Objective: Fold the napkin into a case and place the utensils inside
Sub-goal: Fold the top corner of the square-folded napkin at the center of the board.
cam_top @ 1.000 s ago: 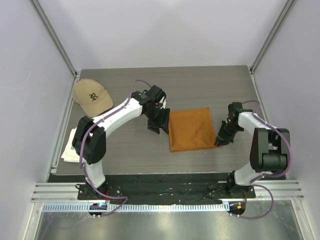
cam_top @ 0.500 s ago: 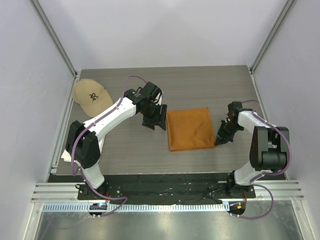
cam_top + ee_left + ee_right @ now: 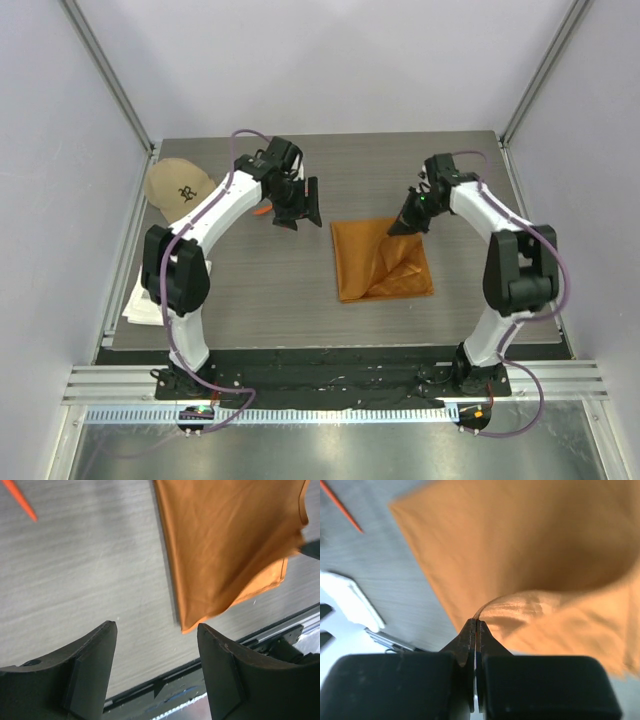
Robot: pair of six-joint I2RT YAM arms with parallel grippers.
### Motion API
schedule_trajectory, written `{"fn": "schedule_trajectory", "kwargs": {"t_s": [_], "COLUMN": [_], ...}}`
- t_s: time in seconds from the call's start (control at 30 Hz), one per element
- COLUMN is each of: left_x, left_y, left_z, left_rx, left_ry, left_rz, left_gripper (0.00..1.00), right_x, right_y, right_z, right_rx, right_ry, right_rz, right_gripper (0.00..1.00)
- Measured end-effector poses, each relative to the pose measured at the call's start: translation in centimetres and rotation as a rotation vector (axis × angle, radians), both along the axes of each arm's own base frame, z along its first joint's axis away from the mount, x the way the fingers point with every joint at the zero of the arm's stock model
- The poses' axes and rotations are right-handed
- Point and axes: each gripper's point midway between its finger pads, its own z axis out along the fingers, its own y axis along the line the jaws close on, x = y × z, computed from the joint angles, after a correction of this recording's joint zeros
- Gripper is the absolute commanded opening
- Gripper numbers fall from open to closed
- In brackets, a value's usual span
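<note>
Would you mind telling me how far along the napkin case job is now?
Early. Done: the napkin is folded into a layered square; no case is formed. In hand: the right gripper is shut on an edge of the napkin, lifting a fold, while the left gripper hangs open off the napkin. Left: completing the folds and putting the utensils inside; one utensil lies on the table outside the napkin.
</note>
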Motion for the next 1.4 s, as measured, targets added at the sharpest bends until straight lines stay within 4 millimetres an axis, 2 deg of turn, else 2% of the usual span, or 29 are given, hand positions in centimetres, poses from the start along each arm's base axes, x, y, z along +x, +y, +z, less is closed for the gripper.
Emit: {"fn": "schedule_trajectory", "kwargs": {"t_s": [0.13,0.33,0.5,0.67,0.77,0.93,0.97,1.07,1.23,1.4], "left_x": [1.9,3.0,3.6,3.2,2.3,0.3,-0.4,-2.9,-7.0,-8.6], "left_y": [-1.2,-2.3,-2.8,-2.9,-2.8,-3.1,-3.2,-3.8,-5.8,-7.9], "left_z": [-0.8,-3.4,-5.5,-7.2,-8.5,-10.4,-10.7,-11.2,-9.9,-8.6], "left_rx": [-0.027,-0.064,-0.080,-0.091,-0.092,-0.100,-0.105,-0.116,-0.151,-0.213], "left_ry": [0.010,0.070,0.114,0.142,0.181,0.238,0.254,0.293,0.313,0.304], "left_rz": [0.006,0.025,0.058,0.082,0.095,0.086,0.083,0.060,-0.012,-0.065], "left_gripper": [0.66,0.55,0.45,0.38,0.32,0.15,0.11,0.07,0.04,0.01], "right_x": [4.3,7.9,9.1,9.0,8.5,7.8,7.7,7.5,7.4,7.4], "right_y": [3.9,7.5,8.8,9.5,10.2,11.3,11.5,11.8,12.0,12.1], "right_z": [-1.7,-4.3,-4.5,-4.1,-4.2,-4.6,-4.6,-4.6,-4.5,-4.5], "right_rx": [0.062,0.111,0.137,0.158,0.170,0.176,0.177,0.181,0.183,0.183], "right_ry": [0.008,0.028,0.019,0.013,0.021,0.035,0.036,0.036,0.037,0.034], "right_rz": [0.046,0.093,0.116,0.137,0.157,0.187,0.192,0.201,0.208,0.207], "right_gripper": [0.01,0.01,0.01,0.01,0.01,0.01,0.01,0.01,0.01,0.01]}}
